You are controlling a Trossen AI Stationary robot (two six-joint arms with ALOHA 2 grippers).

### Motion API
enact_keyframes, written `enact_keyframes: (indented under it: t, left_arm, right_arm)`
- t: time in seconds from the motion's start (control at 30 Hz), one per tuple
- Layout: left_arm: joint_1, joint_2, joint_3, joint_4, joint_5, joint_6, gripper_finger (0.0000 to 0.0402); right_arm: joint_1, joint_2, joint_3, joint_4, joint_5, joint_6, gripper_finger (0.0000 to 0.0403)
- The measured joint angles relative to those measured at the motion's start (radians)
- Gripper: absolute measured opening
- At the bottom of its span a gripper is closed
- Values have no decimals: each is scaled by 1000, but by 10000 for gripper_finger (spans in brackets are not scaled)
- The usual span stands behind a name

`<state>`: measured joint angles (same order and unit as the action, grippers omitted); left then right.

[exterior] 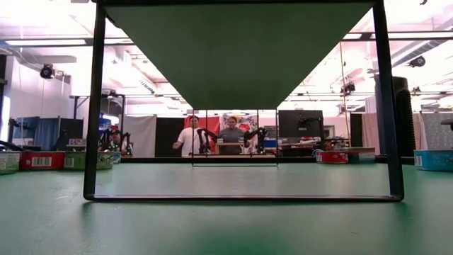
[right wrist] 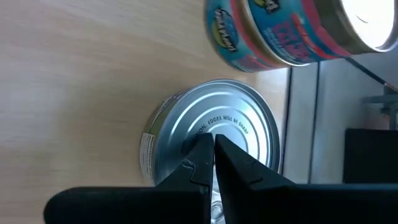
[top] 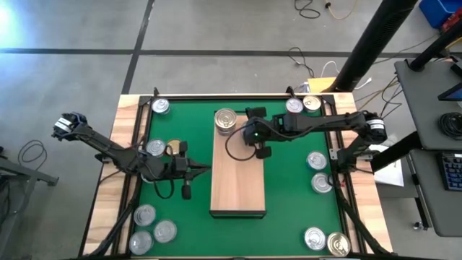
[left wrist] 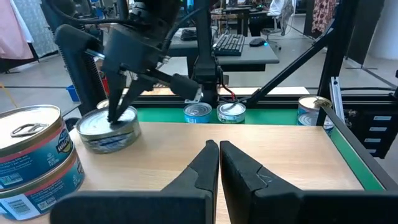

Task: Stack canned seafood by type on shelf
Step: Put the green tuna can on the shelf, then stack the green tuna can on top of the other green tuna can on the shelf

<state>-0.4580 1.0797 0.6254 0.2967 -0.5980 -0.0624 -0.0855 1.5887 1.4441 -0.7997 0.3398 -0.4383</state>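
The light-wood shelf (top: pixel 238 184) lies in the middle of the green mat. A stack of two labelled cans (top: pixel 226 120) stands on its far end. Beside the stack, one silver-topped can (left wrist: pixel 109 130) sits on the board under my right gripper (top: pixel 261 152), which points down with its fingers shut. My left gripper (top: pixel 204 171) is shut and hovers level at the shelf's left edge, touching nothing. Loose cans rest on the mat at the near left (top: pixel 144 214) and along the right side (top: pixel 316 160). My right gripper (right wrist: pixel 213 140) comes from above, pointing down, and its shut fingertips (left wrist: pixel 115 114) meet the lid (right wrist: pixel 236 118) of the silver-topped can near its middle. The can stands upright with its base on the shelf, next to the stack (right wrist: pixel 280 31).
More cans (top: pixel 155 148) sit in the far corners (top: pixel 160 106) (top: pixel 303 105), beside the left arm and at the near right (top: pixel 325 240). The near half of the shelf is bare wood. The low view shows people (exterior: pixel 230 134) far behind the table.
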Motion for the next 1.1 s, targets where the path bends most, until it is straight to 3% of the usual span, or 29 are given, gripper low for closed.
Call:
enact_keyframes:
  t: [0.37, 0.73, 0.93, 1.03, 1.1]
  left_arm:
    - [0, 5, 0, -2, -31, -21, 0]
    - [-12, -1, 0, -65, -32, -31, 0]
    - [-181, 4, 43, -291, -69, -95, 0]
    - [-293, 13, 112, -511, -151, -260, 0]
    - [-352, 23, 169, -729, -173, -454, 0]
  right_arm:
    - [-72, 13, -3, 119, -2, -73, 9]
    - [-5, -81, 3, 123, 1, -20, 9]
    - [163, -145, -3, 134, 4, 110, 9]
    - [287, -145, -6, 138, 82, 150, 9]
    - [372, -133, -10, 143, 168, 167, 9]
